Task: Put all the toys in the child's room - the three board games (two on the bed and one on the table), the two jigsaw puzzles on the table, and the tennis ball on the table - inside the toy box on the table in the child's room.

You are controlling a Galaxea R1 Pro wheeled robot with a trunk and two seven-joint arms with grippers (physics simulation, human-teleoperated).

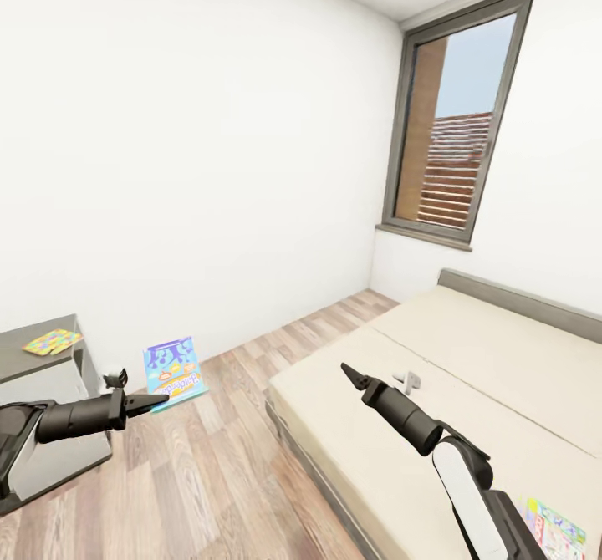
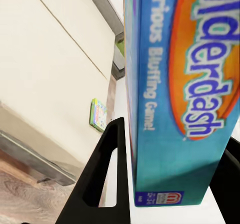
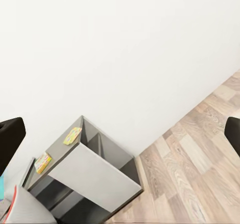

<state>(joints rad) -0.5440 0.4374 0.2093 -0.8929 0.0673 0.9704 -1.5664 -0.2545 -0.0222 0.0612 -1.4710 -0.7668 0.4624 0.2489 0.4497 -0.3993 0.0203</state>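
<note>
The left gripper (image 1: pixel 149 402) pinches one blue and orange board game (image 1: pixel 174 369), held upright above the wood floor (image 1: pixel 209 476) beside the bed (image 1: pixel 468 393); in the left wrist view the box (image 2: pixel 185 93) sits between both fingers (image 2: pixel 107 179). A second, pale green-edged board game (image 1: pixel 553 528) lies flat on the mattress near the right arm. The right gripper (image 1: pixel 349 374) hovers over the bed, its jaws spread wide in the right wrist view. One yellow jigsaw puzzle (image 1: pixel 52 342) rests on the table (image 1: pixel 33 359); the right wrist view shows two yellow slabs (image 3: pixel 72 135) there.
</note>
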